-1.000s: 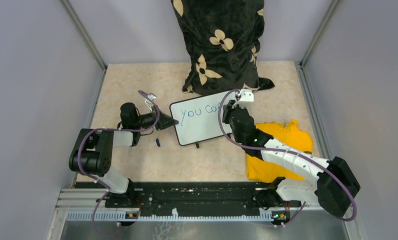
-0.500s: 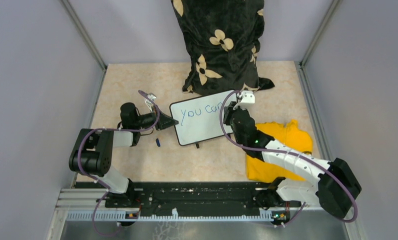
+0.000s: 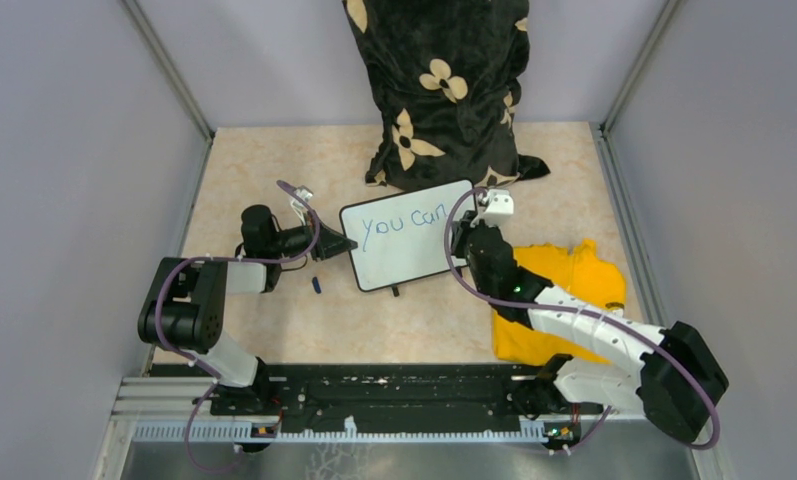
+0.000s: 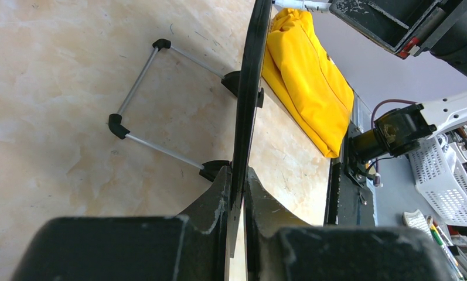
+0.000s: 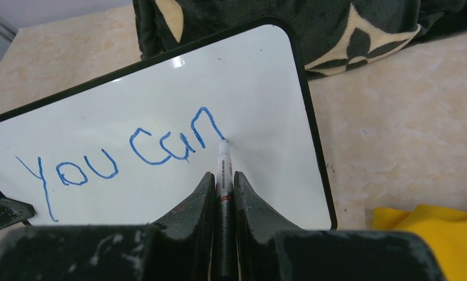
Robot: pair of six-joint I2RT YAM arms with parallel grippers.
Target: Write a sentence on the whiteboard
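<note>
1. Blue ink is forming the sentence: you are seeing two words, "You can", in one line across the upper part of the whiteboard. The board is sitting near the middle of the table, white face toward your arms.
2. Your left gripper is pinching the board's black rim at its 9 o'clock edge, with the jaws narrowed right onto it. One thin wire stand with black corners is reaching from the board's back onto the tabletop.
3. Your right gripper is working at the board's 3 o'clock side, its jaws clamped narrow on one marker. The marker's tip is touching the white surface at the tail of the "n".
4. One black cloth with cream flowers is piling up at 12 o'clock, crowding the board's top rim.
5. One yellow cloth is lying at 4 o'clock, partly under your right arm and just beside the board's corner.
6. One small blue piece is lying at 8 o'clock, near your left gripper and apart from the board. It is most likely the marker's cap.
7. In all you are looking at one board, one marker, two cloths, two written words and two closed grippers.
</note>
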